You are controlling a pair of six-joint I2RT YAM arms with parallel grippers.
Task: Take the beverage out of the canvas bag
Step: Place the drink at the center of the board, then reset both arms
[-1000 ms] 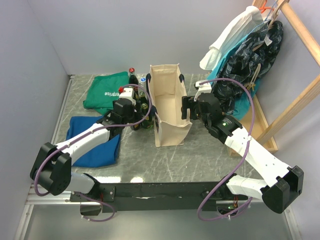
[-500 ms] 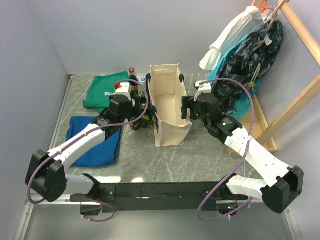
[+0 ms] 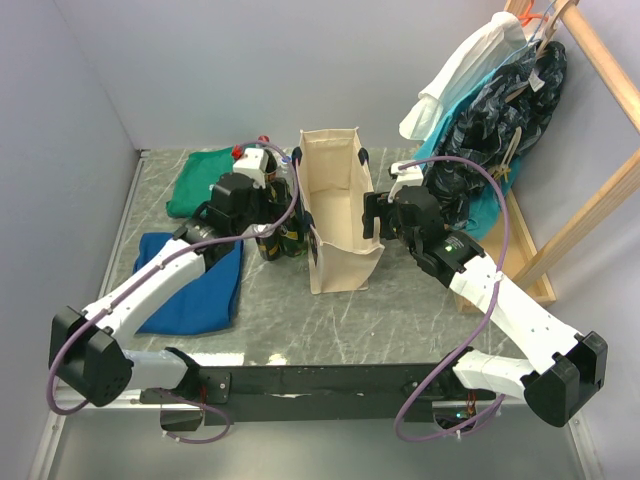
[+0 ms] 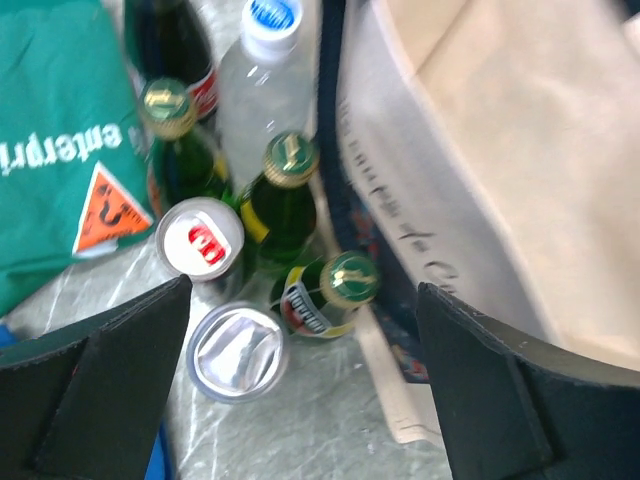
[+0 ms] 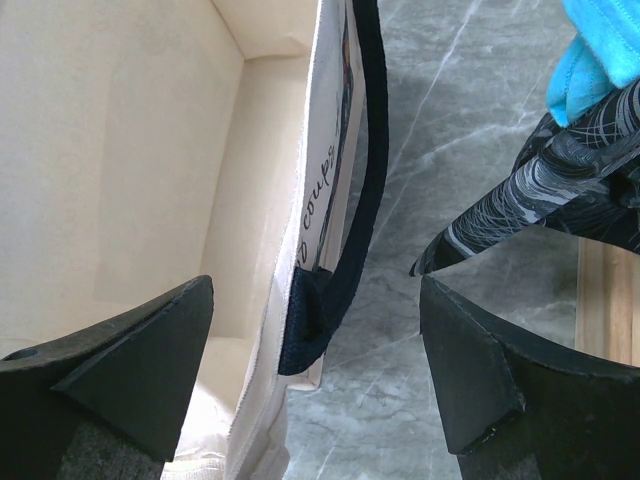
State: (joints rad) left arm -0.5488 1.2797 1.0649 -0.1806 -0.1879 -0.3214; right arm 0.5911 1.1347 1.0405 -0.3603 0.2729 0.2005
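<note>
Marble tabletop (image 3: 400, 310): left tool (image 4: 303, 300) gapes empty over bottles (image 4: 280, 200), right tool (image 5: 315, 290) open astride canvas bag (image 5: 150, 150) wall

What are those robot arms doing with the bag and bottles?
They are poised open at the drinks and the canvas bag. The left end effector hovers open over bottles and cans standing beside it. The right end effector is open astride the bag's right wall, one finger inside, one outside. No drink shows inside the bag.
</note>
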